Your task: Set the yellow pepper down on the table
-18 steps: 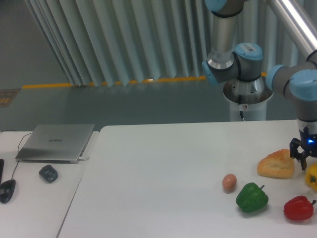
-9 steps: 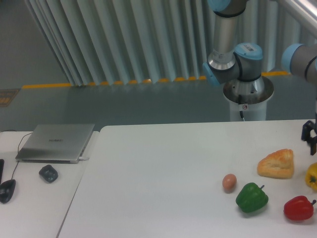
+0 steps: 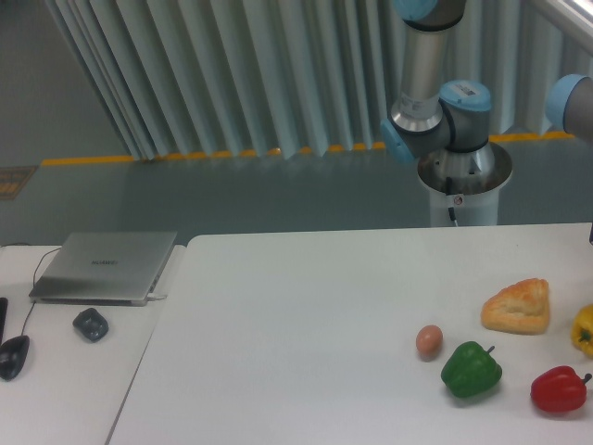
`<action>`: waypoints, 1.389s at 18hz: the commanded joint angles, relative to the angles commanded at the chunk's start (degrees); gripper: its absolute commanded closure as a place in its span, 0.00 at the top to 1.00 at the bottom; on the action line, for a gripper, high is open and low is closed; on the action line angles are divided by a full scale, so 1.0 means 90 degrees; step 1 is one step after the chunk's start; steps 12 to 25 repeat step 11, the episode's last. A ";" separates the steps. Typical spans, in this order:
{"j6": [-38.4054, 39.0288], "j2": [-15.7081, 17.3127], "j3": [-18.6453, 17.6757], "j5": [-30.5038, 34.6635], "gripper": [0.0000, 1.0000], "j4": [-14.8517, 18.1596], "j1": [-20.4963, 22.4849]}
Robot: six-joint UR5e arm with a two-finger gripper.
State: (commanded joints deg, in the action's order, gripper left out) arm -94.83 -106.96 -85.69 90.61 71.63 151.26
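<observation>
Robot arm joints [image 3: 435, 111] are seen upright behind the table [image 3: 306, 315], the links running off the top and right edges; the gripper is out of view, so its state cannot be told. From left to right an egg [image 3: 428, 341], green pepper [image 3: 471, 369], bread [image 3: 517, 307] and red pepper [image 3: 559, 389] are laid out. Glossy and rounded, the yellow pepper [image 3: 583, 330] is cut off at the right edge, resting on the table beside the bread.
</observation>
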 joint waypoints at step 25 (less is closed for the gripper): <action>-0.0548 -0.0039 -0.0078 -0.0010 1.00 0.0010 0.0049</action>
